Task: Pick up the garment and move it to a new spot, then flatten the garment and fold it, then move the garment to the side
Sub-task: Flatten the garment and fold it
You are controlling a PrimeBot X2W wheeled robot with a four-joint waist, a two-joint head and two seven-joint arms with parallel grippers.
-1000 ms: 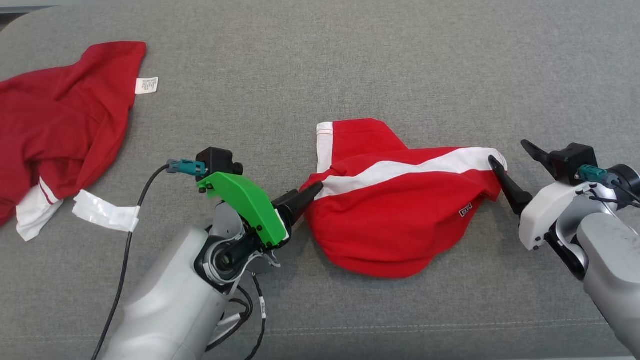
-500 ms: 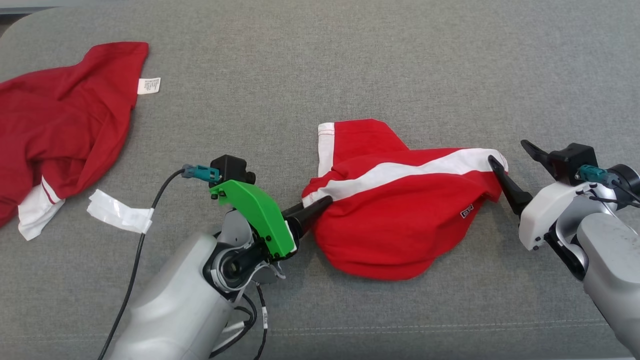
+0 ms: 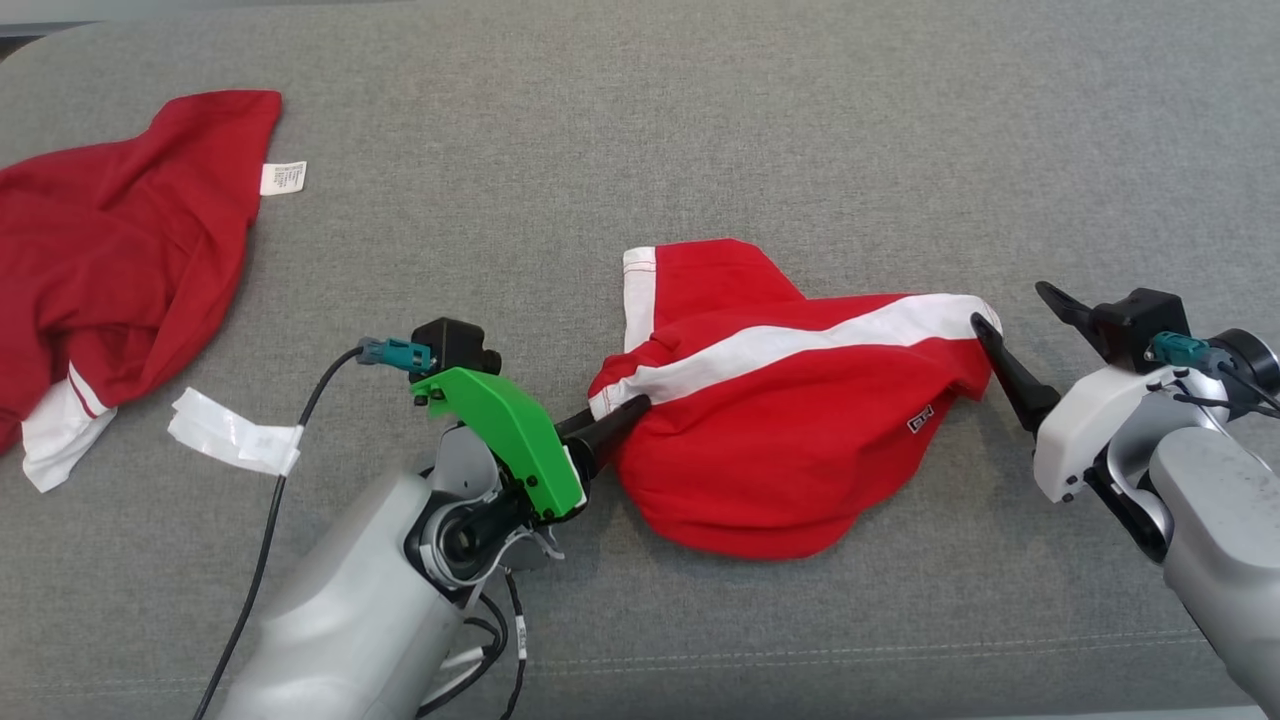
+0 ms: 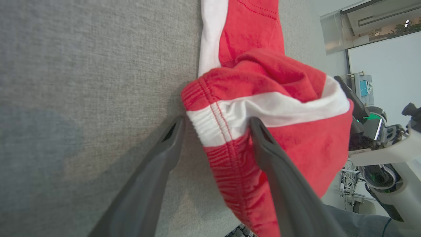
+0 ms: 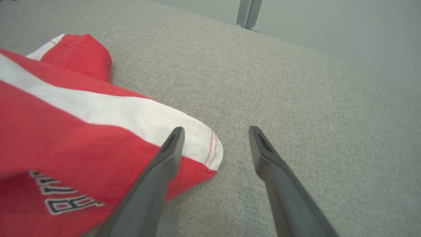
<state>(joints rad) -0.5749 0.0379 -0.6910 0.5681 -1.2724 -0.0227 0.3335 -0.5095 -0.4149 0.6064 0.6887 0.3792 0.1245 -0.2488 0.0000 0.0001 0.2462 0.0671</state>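
Grey upholstered surface (image 3: pixel 700 120), pale wall beyond. Red garment (image 3: pixel 780 450) lies mid-surface, toward the front edge. Left gripper (image 4: pixel 217 123) has advanced; fingers apart, straddling the waistband end. Right gripper (image 5: pixel 215 131) unchanged, fingers apart at the opposite end.

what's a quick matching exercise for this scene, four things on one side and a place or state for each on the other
Things:
1. left claw
2. right claw
3. dark red garment
4. white tape

Places or states:
A. stuck on the black cable
B. open, at the white corner of the bright red garment
C. crumpled at the far left of the grey cushion
D. open around the bright red garment's bunched striped end

Pairs: 1-D, 2-B, 3-C, 4-A
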